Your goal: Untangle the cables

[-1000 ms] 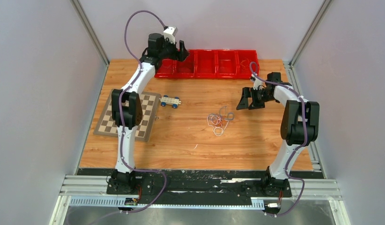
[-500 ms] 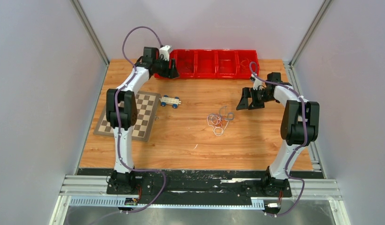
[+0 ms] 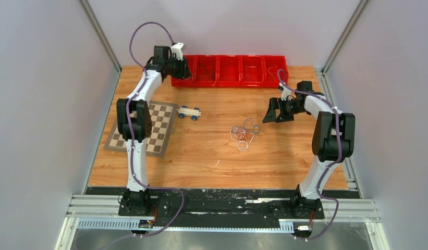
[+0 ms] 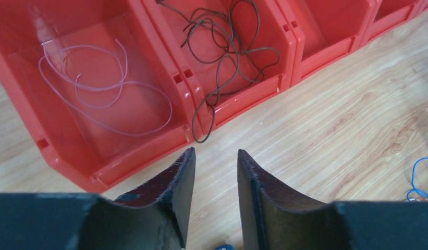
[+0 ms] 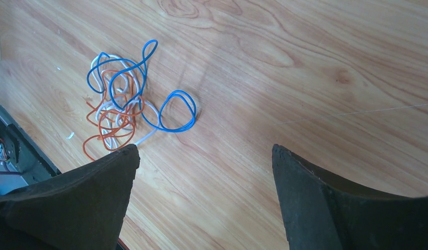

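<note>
Tangle of blue, orange, white cables point(image 3: 244, 134) at table point(image 3: 201, 156) centre, near right hand point(image 5: 205, 150), wide, empty. Left hand point(image 4: 216, 152) narrow, empty, by far-edge red bins point(image 3: 253, 83). Next: pinch one loop, draw free.

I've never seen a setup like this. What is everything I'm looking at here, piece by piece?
wooden table: one, light brown, under everything.
red plastic bins: about five in a row, red, far edge of the table.
pale thin cable: one, whitish, inside the leftmost bin.
dark thin cable: one, brown-black, next bin along, a loop hanging over the front rim.
tangle of thin cables: one bundle, blue, white and orange-red, table centre.
toy car: one, white and blue, beside the board.
checkered board: one, brown and cream, left side.
robot arms: two, white and black.
left gripper: by the bins, empty.
right gripper: wide open, near the tangle.
</note>
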`<action>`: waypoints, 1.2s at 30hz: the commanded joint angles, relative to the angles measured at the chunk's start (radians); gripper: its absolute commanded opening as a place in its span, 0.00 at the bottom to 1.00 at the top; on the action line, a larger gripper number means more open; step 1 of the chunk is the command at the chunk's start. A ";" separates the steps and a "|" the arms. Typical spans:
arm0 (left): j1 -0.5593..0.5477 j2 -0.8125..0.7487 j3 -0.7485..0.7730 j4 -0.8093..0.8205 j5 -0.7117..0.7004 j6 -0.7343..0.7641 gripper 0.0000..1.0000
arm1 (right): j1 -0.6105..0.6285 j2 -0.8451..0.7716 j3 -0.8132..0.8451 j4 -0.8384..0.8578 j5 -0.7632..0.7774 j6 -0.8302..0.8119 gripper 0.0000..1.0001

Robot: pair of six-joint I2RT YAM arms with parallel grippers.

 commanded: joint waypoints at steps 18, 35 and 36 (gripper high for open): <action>-0.016 0.179 0.172 0.040 0.042 -0.031 0.26 | -0.001 -0.030 0.019 0.005 -0.004 -0.009 0.95; -0.119 0.309 0.340 0.240 -0.052 -0.079 0.00 | -0.001 -0.023 0.023 0.000 -0.002 -0.010 0.95; -0.119 0.342 0.398 0.236 -0.065 -0.090 0.00 | -0.001 -0.022 0.025 0.001 -0.007 -0.012 0.95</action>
